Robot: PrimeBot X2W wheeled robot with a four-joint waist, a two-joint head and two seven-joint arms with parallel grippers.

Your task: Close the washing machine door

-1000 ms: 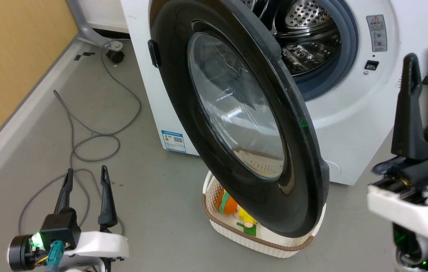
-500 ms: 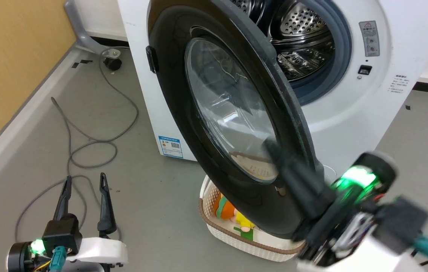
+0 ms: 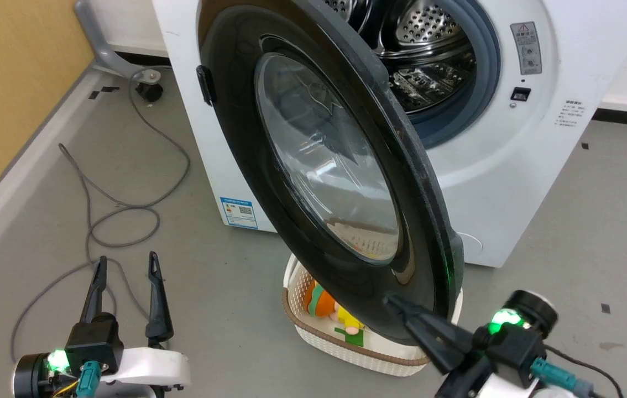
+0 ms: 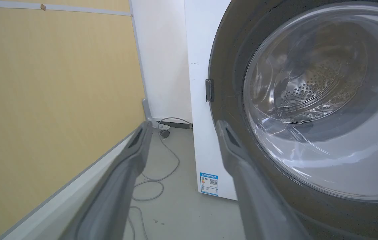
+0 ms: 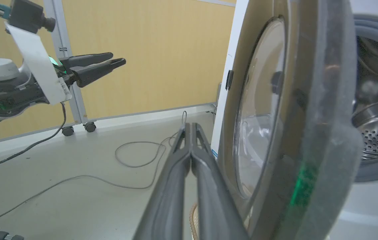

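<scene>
The washing machine (image 3: 512, 182) is a white box with its steel drum (image 3: 429, 50) exposed. The washing machine door (image 3: 324, 166) stands open, a black ring around bulging glass, hinge tab (image 3: 205, 85) on its left. My right gripper (image 3: 393, 301) is shut and empty, and it points up-left at the door's lower black rim. In the right wrist view its shut fingers (image 5: 189, 126) run close along the outer face of the door (image 5: 275, 116); I cannot tell whether they touch. My left gripper (image 3: 125, 271) stands open and empty at the lower left, facing the door (image 4: 309, 100) from well short.
A cream basket (image 3: 358, 351) with colourful toys sits on the floor under the door's lower edge. Grey cable (image 3: 125, 210) loops across the floor to the left. A yellow wall (image 3: 9, 83) and a caster (image 3: 149, 91) stand at the left.
My right arm has swung down from the right edge to the lower right, its fingers now pointing at the door's lower rim. The camera has shifted. The left gripper has kept still.
</scene>
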